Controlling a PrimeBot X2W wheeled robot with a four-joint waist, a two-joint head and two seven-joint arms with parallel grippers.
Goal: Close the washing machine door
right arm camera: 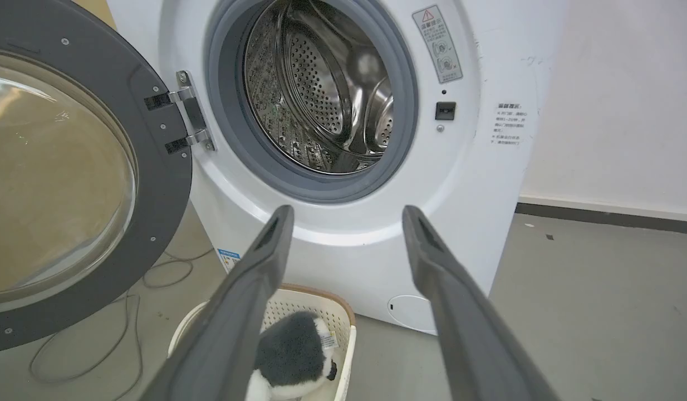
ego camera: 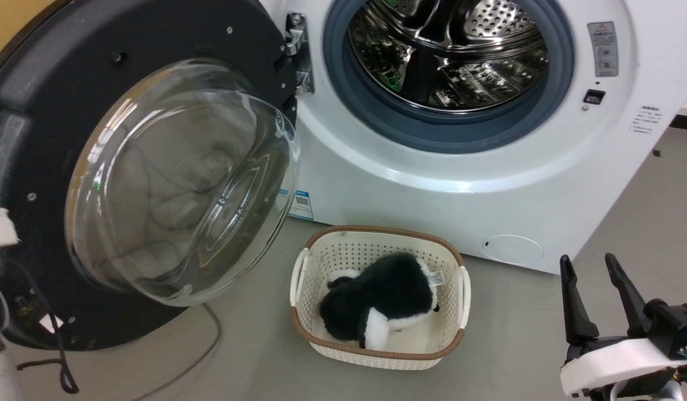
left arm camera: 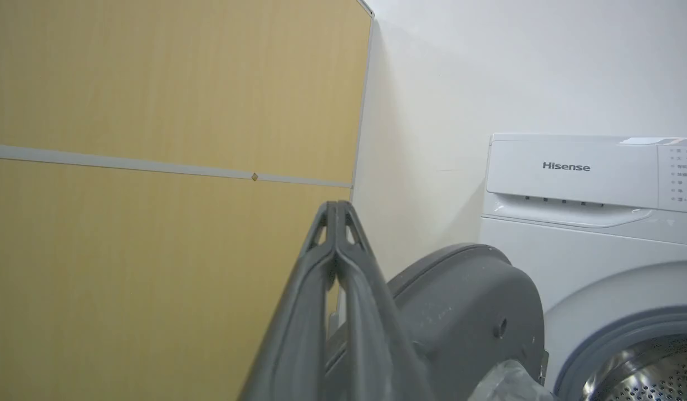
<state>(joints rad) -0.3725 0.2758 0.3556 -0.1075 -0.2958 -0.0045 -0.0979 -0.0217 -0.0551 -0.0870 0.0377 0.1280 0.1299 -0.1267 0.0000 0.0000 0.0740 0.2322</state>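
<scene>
Three views, one wide-open door.

Head view: the washing machine door [ego camera: 37, 139] hangs swung right out to the left of the washing machine [ego camera: 410, 195]. It's got a glossy black rim and a bulging clear glass bowl, with the metal hinge [ego camera: 297, 53] upright on its right edge. The right gripper [ego camera: 597, 289] sits low right, fingers apart and holding nothing, well apart from the door. A cream perforated basket [ego camera: 377, 351] with a fuzzy black-and-white plush toy [ego camera: 382, 301] lies between them.

Left wrist view: the left gripper [left arm camera: 335, 214] has its fingers pressed together on nothing. The door's dark grey rim is just beside it on the right, but contact can't be made out.

Right wrist view: the right gripper's spread fingers point at the shiny perforated steel drum [right arm camera: 321, 100], with the door off to the left.

So the left arm looks nearer, and the push should probably swing the door's free edge round the hinge toward the porthole.
</scene>
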